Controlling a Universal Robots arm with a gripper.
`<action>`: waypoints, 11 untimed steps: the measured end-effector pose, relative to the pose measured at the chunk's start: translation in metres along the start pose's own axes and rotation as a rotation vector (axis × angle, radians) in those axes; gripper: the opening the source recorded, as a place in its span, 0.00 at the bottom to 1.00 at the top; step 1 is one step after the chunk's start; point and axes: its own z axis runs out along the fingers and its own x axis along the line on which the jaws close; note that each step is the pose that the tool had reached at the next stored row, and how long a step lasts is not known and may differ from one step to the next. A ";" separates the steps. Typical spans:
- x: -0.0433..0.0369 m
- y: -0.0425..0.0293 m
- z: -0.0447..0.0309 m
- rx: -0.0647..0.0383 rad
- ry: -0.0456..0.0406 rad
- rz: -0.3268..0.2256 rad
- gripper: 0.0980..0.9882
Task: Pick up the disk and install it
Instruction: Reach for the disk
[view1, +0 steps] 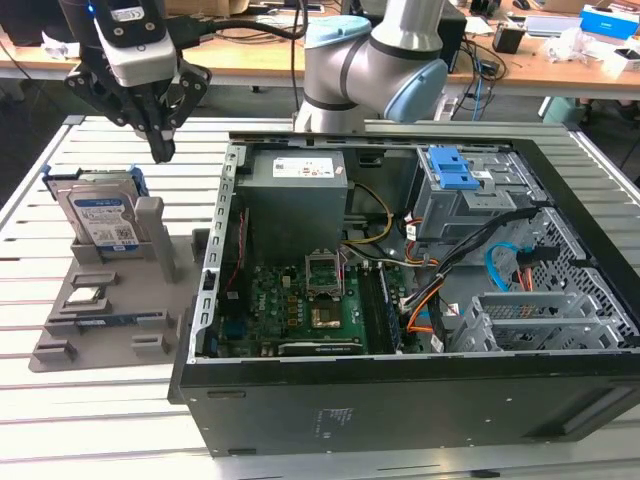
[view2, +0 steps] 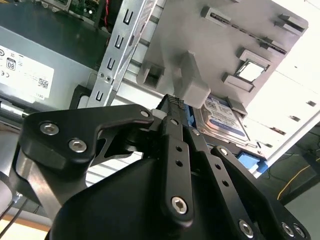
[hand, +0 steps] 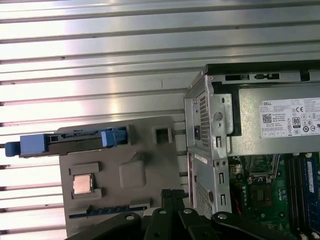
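Exterior view: gripper (view1: 160, 150) with fingers pressed together, holding nothing, hovers over grey holder tray (view1: 105, 345) beside open computer case (view1: 400, 410). Disk (view1: 100, 215) stands on edge in tray slot.
Second wrist view: fingertips (view2: 173, 101) meet, nothing between; disk (view2: 222, 120) lies just beyond.
First wrist view: disk (hand: 75, 142) seen edge-on, blue rails, in tray.

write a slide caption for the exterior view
Gripper poised over the grey fixture holding the disk, beside the open computer case.
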 end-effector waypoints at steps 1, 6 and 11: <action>0.0014 -0.0001 0.0000 0.000 0.0000 0.000 0.01; 0.0080 -0.0006 -0.0002 0.000 0.0000 0.000 0.01; 0.0183 -0.0014 -0.0005 0.000 0.0001 0.000 0.01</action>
